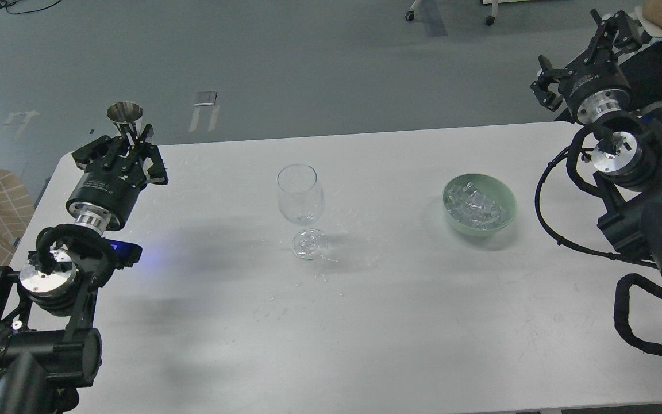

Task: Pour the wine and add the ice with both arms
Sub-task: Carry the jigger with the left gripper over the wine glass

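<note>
Left end effector (130,150) grips a steel cup (125,117), right end effector (581,60) spread empty, above white table (365,322) on grey floor (285,52)

A single head view looks forward and steeply down from above the near edge of the white rectangular table (365,322), taking in its whole width, both black jointed arms at left and right, and grey floor (308,63) beyond.
</note>
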You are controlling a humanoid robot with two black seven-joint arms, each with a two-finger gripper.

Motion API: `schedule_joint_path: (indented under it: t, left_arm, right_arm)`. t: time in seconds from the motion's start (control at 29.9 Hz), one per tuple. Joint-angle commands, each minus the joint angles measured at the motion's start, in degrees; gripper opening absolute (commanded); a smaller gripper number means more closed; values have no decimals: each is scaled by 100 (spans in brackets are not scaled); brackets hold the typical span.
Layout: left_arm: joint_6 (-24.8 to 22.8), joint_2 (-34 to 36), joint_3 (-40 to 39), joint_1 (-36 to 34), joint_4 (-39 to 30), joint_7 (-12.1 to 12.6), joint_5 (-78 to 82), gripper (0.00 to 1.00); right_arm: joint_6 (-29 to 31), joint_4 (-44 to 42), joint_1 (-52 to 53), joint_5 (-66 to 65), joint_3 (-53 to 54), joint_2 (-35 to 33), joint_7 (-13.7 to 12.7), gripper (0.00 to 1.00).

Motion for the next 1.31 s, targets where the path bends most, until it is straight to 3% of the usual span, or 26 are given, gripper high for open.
schedule_joint_path:
  t: [0.0, 0.23, 1.07, 1.27]
  left_arm:
    - [199, -111, 96, 155, -336, 3, 1, 5]
    - [516, -234, 543, 155, -722, -14, 80, 5]
    - [516, 30, 1396, 138, -1233, 30, 1714, 6]
    - [516, 118, 1485, 102, -1277, 319, 2154, 7]
  right_arm:
    - [0, -8, -6, -1, 0, 0, 2, 100]
    - [0, -8, -6, -1, 0, -17, 2, 100]
    - [9, 27, -76, 8, 9, -35, 11, 100]
    - [9, 27, -85, 8, 9, -53, 2, 100]
